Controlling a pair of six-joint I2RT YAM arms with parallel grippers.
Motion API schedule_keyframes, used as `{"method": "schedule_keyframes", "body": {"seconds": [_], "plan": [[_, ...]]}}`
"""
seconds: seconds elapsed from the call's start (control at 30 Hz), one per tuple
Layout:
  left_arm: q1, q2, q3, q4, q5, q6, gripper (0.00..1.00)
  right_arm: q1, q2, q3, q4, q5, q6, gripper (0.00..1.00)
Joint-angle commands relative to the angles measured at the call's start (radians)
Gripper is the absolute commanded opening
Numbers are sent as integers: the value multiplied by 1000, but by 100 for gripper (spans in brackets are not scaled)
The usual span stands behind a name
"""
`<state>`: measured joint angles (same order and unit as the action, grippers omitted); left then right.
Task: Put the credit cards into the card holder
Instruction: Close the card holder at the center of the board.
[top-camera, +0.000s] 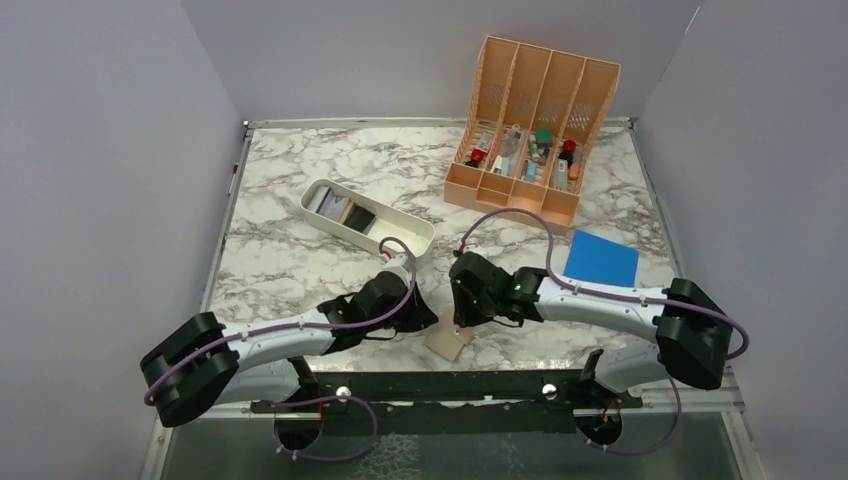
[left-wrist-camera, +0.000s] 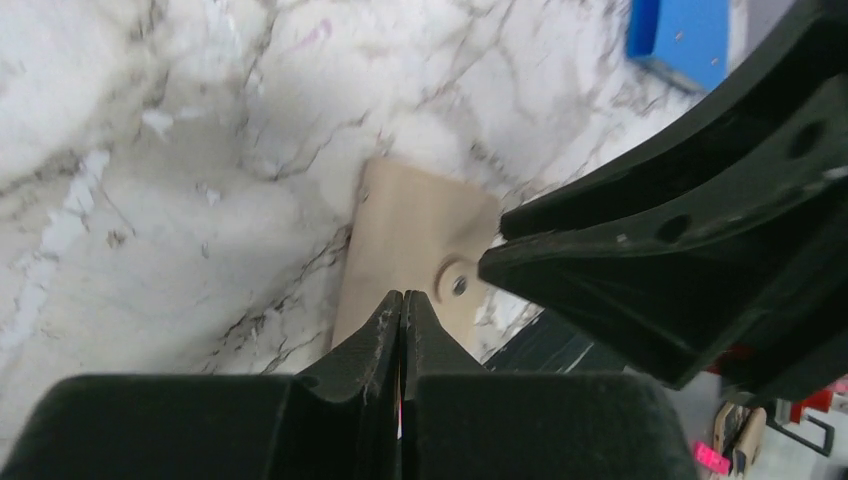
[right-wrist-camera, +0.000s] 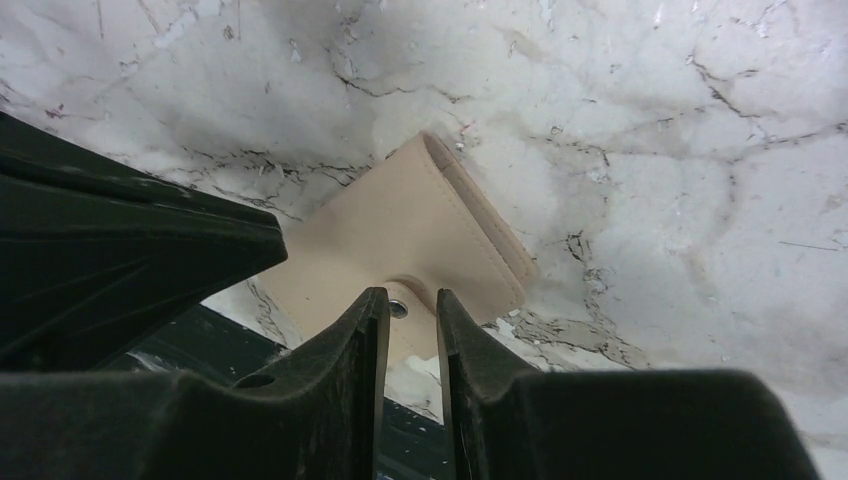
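Observation:
The card holder (top-camera: 447, 343) lies shut on the marble near the front edge, tan side up. It shows in the left wrist view (left-wrist-camera: 410, 235) and in the right wrist view (right-wrist-camera: 400, 235) with its snap button (right-wrist-camera: 398, 309). My left gripper (top-camera: 425, 318) is shut and empty, just left of the holder, its tips (left-wrist-camera: 402, 300) over the holder's near edge. My right gripper (top-camera: 462, 322) is narrowly open, its tips (right-wrist-camera: 412, 298) on either side of the snap tab. The credit cards (top-camera: 341, 208), grey and black, lie in the white tray (top-camera: 410, 228).
A peach slotted organizer (top-camera: 530, 130) with small items stands at the back right. A flat bright-blue rectangle (top-camera: 601, 258) lies on the right, also in the left wrist view (left-wrist-camera: 680, 35). The black front rail (top-camera: 440, 385) runs just below the holder.

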<state>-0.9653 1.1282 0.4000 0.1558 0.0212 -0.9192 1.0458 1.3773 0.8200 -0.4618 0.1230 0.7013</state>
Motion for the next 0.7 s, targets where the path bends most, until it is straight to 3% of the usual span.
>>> {"method": "schedule_keyframes", "body": {"seconds": [0.0,0.67], "plan": [[-29,51,-47,130,62,-64,4,0,26,-18,69,-73,-19,27],[-46,123,-59,151,31,-63,5,0,62,-53,104,-178,-23,21]]}}
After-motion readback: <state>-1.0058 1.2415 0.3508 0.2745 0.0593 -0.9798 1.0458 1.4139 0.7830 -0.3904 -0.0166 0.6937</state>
